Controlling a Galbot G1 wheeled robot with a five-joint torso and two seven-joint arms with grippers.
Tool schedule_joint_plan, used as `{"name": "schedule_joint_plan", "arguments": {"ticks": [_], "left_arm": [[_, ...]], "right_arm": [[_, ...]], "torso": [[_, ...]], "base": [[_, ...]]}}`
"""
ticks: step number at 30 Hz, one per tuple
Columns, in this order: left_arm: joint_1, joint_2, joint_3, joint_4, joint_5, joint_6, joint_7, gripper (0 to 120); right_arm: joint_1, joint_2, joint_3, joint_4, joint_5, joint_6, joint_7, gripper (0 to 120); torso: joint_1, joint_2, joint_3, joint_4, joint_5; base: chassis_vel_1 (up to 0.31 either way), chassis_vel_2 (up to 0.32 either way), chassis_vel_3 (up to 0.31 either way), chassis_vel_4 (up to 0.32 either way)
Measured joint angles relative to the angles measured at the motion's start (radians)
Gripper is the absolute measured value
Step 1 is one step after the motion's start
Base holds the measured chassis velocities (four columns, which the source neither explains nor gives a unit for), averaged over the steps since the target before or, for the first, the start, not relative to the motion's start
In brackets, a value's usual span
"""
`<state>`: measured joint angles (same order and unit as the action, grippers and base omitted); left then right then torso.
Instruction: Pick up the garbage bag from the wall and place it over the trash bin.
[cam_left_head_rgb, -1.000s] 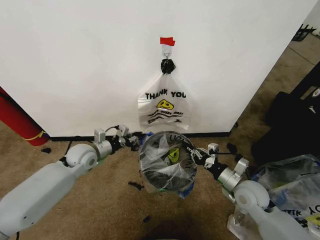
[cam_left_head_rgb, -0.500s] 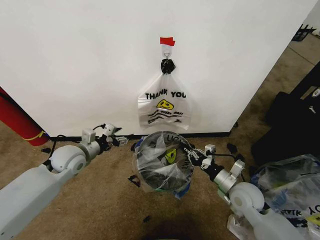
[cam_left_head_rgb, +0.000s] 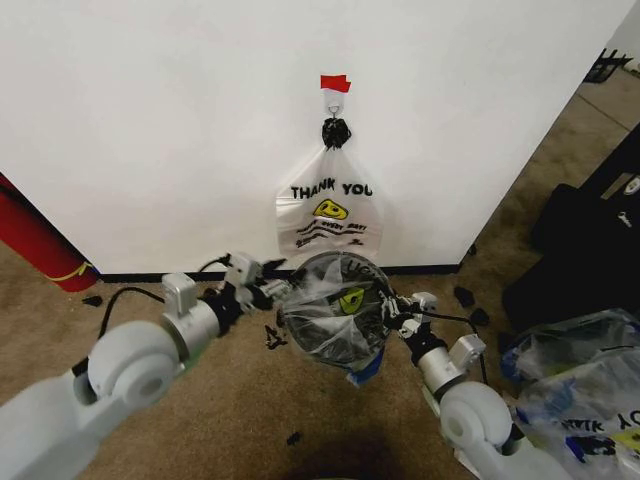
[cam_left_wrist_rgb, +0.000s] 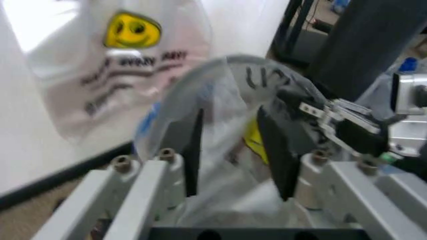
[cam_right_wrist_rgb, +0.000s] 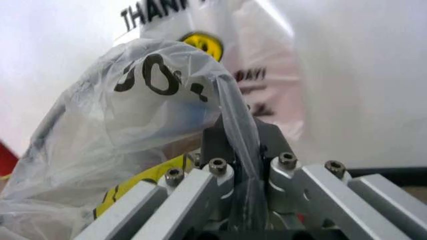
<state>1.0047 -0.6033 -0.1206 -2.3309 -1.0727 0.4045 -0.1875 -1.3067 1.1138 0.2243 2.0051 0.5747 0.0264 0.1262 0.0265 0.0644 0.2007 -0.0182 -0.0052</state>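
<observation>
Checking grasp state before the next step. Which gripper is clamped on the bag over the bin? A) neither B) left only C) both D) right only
D: in its wrist view the right gripper pinches a fold of the garbage bag, while the left gripper stands open with plastic loose between its fingers.

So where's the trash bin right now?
In the head view, the trash bin sits on the carpet below the hanging THANK YOU bag, between the left gripper and right gripper.
</observation>
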Motion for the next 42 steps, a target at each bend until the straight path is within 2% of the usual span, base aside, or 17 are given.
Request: {"name": "schedule_joint_plan", "arguments": {"ticks": [2, 6, 7, 8, 10, 14, 16, 19, 23, 26, 30, 31, 35, 38, 42], "left_arm": [[0.000, -0.009, 0.015, -0.021, -0.036, 0.028, -0.050, 23], [-0.001, -0.012, 0.022, -0.033, -0.064, 0.049, -0.083, 16], [-0.012, -0.015, 0.031, -0.048, -0.114, 0.083, -0.138, 7], [-0.023, -0.018, 0.037, -0.050, -0.145, 0.098, -0.161, 1], [-0.030, -0.020, 0.042, -0.051, -0.164, 0.107, -0.174, 0], [-0.121, -0.071, 0.112, -0.048, -0.358, 0.179, -0.306, 0], [-0.136, -0.080, 0.124, -0.043, -0.375, 0.184, -0.321, 0], [-0.225, -0.131, 0.191, -0.004, -0.440, 0.210, -0.390, 0], [-0.311, -0.166, 0.261, 0.037, -0.482, 0.235, -0.447, 0], [-0.341, -0.176, 0.296, 0.059, -0.489, 0.241, -0.458, 0], [-0.398, -0.210, 0.406, 0.134, -0.457, 0.242, -0.457, 0], [-0.398, -0.210, 0.406, 0.134, -0.457, 0.242, -0.457, 0], [-0.463, -0.267, 0.512, 0.234, -0.416, 0.241, -0.454, 0], [-0.500, -0.307, 0.559, 0.311, -0.376, 0.241, -0.459, 0], [-0.527, -0.330, 0.593, 0.368, -0.331, 0.243, -0.460, 0]], "right_arm": [[-0.010, 0.007, -0.004, 0.010, -0.021, 0.008, 0.015, 1], [-0.013, 0.009, -0.008, 0.015, -0.036, 0.017, 0.016, 1], [-0.015, 0.010, -0.023, 0.020, -0.060, 0.032, 0.017, 1], [-0.016, 0.011, -0.029, 0.023, -0.064, 0.032, 0.021, 1], [-0.017, 0.012, -0.031, 0.026, -0.066, 0.032, 0.024, 1], [-0.021, 0.018, -0.031, 0.029, -0.087, 0.043, 0.030, 1], [-0.022, 0.018, -0.031, 0.028, -0.088, 0.048, 0.030, 1], [-0.019, 0.021, -0.037, 0.018, -0.112, 0.063, 0.025, 1], [-0.011, 0.029, -0.039, 0.004, -0.131, 0.067, 0.025, 1], [-0.007, 0.033, -0.039, 0.000, -0.133, 0.067, 0.025, 1], [-0.007, 0.035, -0.037, -0.004, -0.130, 0.069, 0.022, 1], [-0.007, 0.035, -0.037, -0.004, -0.130, 0.069, 0.022, 1], [-0.010, 0.036, -0.032, -0.006, -0.128, 0.070, 0.020, 1], [-0.009, 0.035, -0.031, -0.010, -0.128, 0.070, 0.020, 1], [-0.010, 0.034, -0.027, -0.010, -0.126, 0.071, 0.019, 1]], "torso": [[0.000, 0.000, 0.000, 0.0001, -0.0001], [0.000, 0.000, 0.000, 0.0000, -0.0003], [0.000, 0.000, 0.000, 0.0003, 0.0001], [0.000, 0.000, 0.000, 0.0003, 0.0000], [0.000, 0.000, 0.000, 0.0003, 0.0000], [0.000, 0.000, 0.000, 0.0002, -0.0001], [0.000, 0.000, 0.000, 0.0000, -0.0001], [0.000, 0.000, 0.000, 0.0001, 0.0000], [0.000, 0.000, 0.000, 0.0000, 0.0002], [0.000, 0.000, 0.000, 0.0001, 0.0001], [0.000, 0.000, 0.000, 0.0003, 0.0000], [0.000, 0.000, 0.000, 0.0003, 0.0000], [0.000, 0.000, 0.000, 0.0000, 0.0001], [0.000, 0.000, 0.000, 0.0000, 0.0001], [0.000, 0.000, 0.000, 0.0002, 0.0000]], "base": [[0.000, 0.000, 0.000, 0.000], [0.000, 0.000, 0.000, 0.000], [0.000, 0.000, 0.000, 0.000], [0.000, 0.000, 0.000, 0.000], [0.000, 0.000, 0.000, 0.000], [0.000, 0.000, 0.000, 0.000], [0.000, 0.000, 0.000, 0.000], [0.000, 0.000, 0.000, 0.000], [0.000, 0.000, 0.000, 0.000], [0.000, 0.000, 0.000, 0.000], [0.000, 0.000, 0.000, 0.000], [0.000, 0.000, 0.000, 0.000], [0.000, 0.000, 0.000, 0.000], [0.000, 0.000, 0.000, 0.000], [0.000, 0.000, 0.000, 0.000]]}}
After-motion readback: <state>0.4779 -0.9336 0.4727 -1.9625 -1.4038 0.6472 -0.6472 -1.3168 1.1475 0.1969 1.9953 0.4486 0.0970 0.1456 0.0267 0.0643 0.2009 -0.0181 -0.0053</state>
